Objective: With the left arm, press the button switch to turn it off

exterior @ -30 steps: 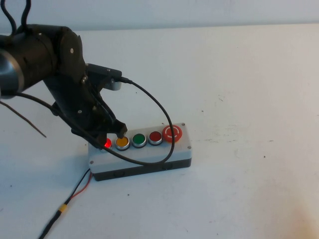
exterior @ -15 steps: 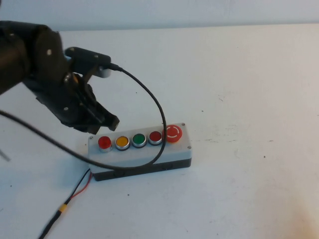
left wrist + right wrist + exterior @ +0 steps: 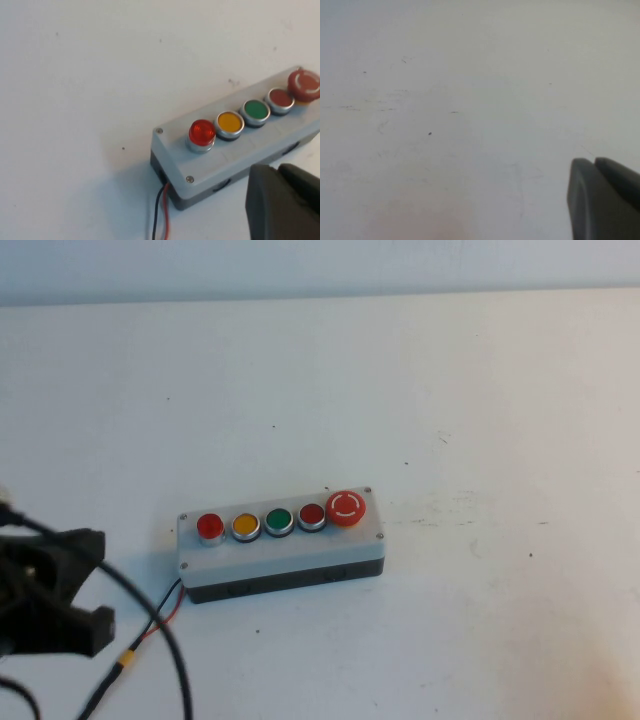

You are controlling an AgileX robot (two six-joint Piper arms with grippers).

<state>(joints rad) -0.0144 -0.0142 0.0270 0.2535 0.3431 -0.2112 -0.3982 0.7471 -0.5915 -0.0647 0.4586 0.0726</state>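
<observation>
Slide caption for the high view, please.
Left claw beside the button switch, not touching it; right claw outside this view.

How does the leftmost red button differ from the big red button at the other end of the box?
The leftmost red button is small, domed and metal-ringed; the mushroom button is bigger, has no metal ring and bears a white circular mark. They sit at opposite ends of the button switch. Both are red. The left tool sits left of the box; the right tool is over bare table.

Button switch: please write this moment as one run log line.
button switch: leftmost red button unlit | left hand: shut, raised at table's left edge, apart from box | right hand: shut, over bare table
</observation>
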